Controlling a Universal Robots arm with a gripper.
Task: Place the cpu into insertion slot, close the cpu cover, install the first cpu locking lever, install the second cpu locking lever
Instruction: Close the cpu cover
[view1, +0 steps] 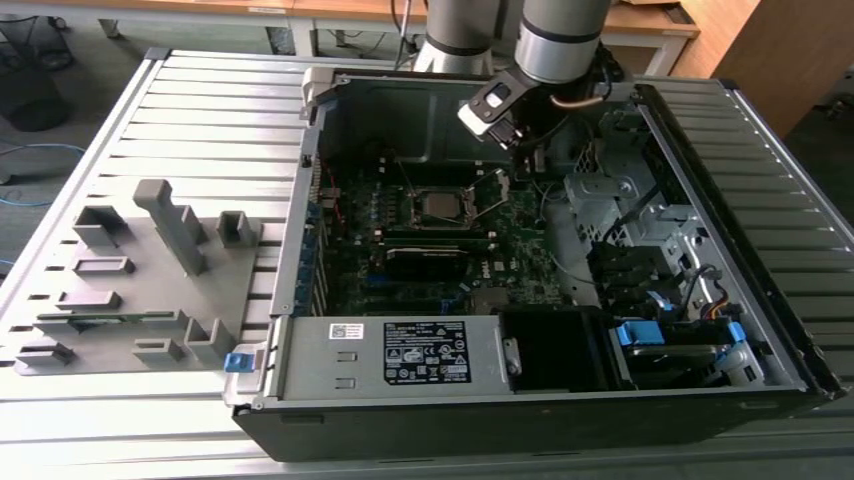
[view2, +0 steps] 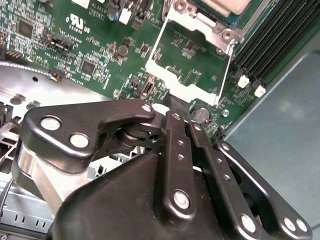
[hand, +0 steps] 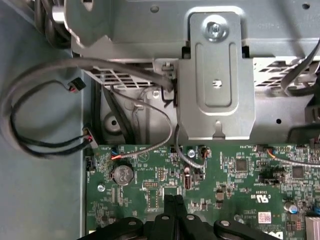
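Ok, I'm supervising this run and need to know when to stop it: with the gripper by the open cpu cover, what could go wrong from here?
1. The gripper, fingers closed, sits at the edge of the tilted-open cpu cover; it might slip off the thin frame and strike the coin cell beside it.
2. The cpu lies uncovered; a skewed cover could scrape it.
3. The loose grey cable close to the fingers might snag.

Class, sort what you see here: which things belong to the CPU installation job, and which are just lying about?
Job in hand: cpu; cpu cover, raised open; gripper, at the cover's edge.
Lying about: grey fixture blocks; power supply; coin battery; black cables.
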